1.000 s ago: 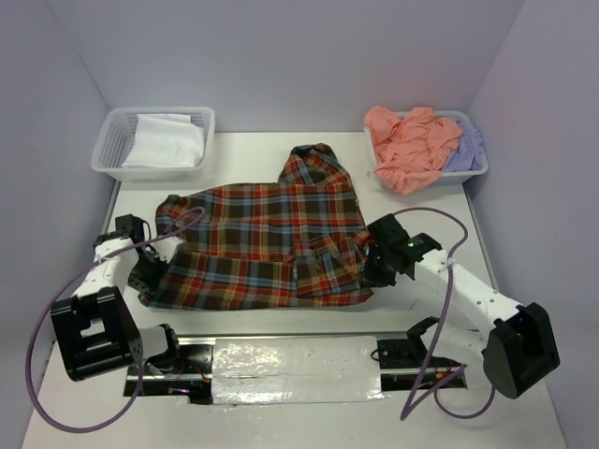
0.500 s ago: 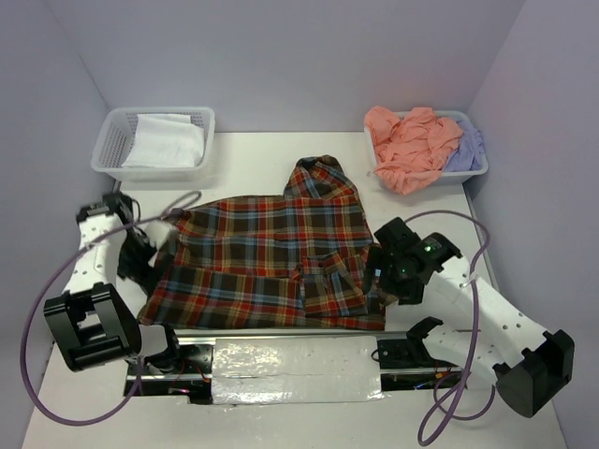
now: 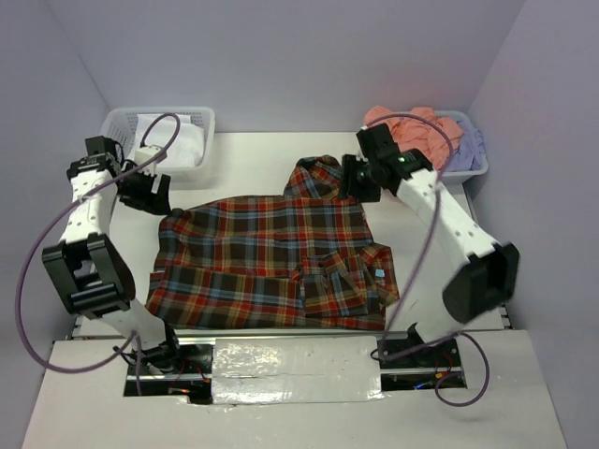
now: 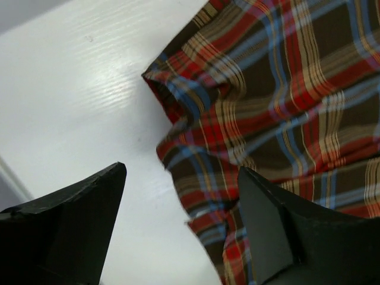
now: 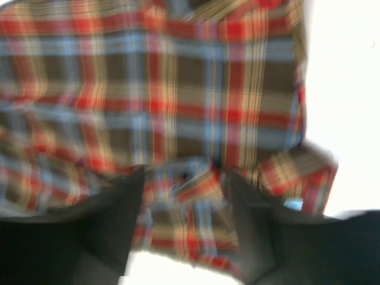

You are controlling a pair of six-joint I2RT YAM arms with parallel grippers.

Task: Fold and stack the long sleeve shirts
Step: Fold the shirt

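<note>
Salmon-pink shirt [image 3: 418,137], lavender shirt [image 3: 471,146] in white basket [image 3: 476,174]

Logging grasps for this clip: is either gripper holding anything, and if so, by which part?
Nothing is held. The left gripper and the right gripper both hang open above the plaid shirt, with no cloth pinched between their fingers.

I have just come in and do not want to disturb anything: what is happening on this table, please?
Two robot arms are working on a plaid shirt, which lies spread out on the white table. The left claw hovers open above the shirt's far left corner. The right claw, also open, is over its far right part near the folded sleeve. Neither holds anything. A salmon-pink shirt and a lavender shirt lie crumpled in the basket at the far right.
</note>
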